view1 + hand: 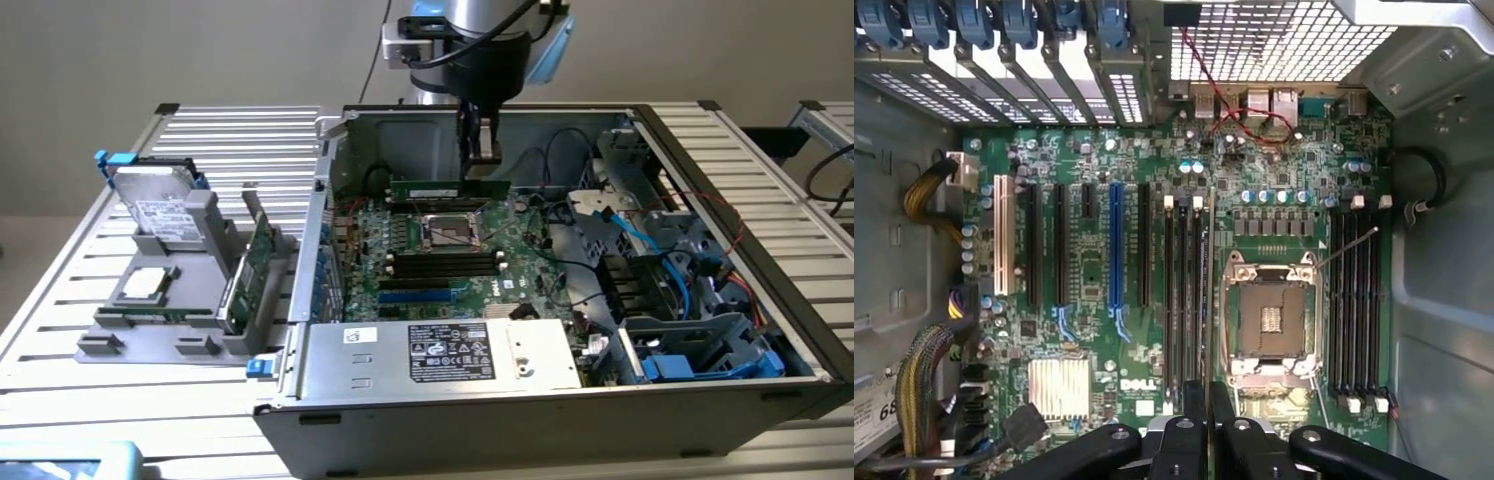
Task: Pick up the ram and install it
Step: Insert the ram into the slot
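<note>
In the exterior view the ram [447, 188], a long thin green stick, hangs level inside the open computer case, well above the motherboard [400, 240] on the near side of the CPU socket [451, 232]. My gripper [481, 165] comes straight down from above and is shut on the ram near its right end. The wrist view looks down the gripper [1209, 405] and sees the ram [1211, 300] edge-on as a thin line. That line runs alongside the black memory slots [1184, 290], between them and the CPU socket [1272, 320].
Another bank of black memory slots [1357, 300] lies on the socket's other side. The case walls [327, 170], cables [627, 230] and drive cage [694, 340] ring the board. Outside the case, a grey holder [160, 300] carries a hard drive [158, 210] and a green expansion card [254, 265].
</note>
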`<move>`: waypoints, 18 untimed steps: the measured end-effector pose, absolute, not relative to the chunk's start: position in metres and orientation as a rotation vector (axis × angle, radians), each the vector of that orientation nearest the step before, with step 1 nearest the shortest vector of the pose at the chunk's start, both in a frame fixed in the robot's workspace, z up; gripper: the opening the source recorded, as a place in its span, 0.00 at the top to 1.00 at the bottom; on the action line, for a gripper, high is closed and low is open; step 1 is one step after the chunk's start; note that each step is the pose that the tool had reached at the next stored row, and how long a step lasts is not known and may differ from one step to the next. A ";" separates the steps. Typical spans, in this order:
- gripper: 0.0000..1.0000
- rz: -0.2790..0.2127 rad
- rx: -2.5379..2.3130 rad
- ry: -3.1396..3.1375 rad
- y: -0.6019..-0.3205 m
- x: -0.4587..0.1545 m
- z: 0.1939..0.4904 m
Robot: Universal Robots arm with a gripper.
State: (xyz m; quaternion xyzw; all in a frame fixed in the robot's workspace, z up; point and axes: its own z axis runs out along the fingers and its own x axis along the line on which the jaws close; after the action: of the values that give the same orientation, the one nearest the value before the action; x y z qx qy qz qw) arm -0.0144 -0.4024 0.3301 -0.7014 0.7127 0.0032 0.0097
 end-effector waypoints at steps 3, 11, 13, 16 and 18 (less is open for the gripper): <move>0.87 0.010 -2.190 2.225 -0.402 -0.014 0.327; 0.87 0.010 -2.190 2.225 -0.402 -0.014 0.318; 0.87 0.010 -2.190 2.225 -0.402 -0.014 0.316; 0.87 0.010 -2.190 2.226 -0.402 -0.014 0.316; 0.87 0.010 -2.190 2.226 -0.402 -0.014 0.316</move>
State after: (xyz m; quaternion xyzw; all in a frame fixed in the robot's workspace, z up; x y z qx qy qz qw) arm -0.0144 -0.4024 0.3162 -0.7014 0.7127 0.0033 0.0096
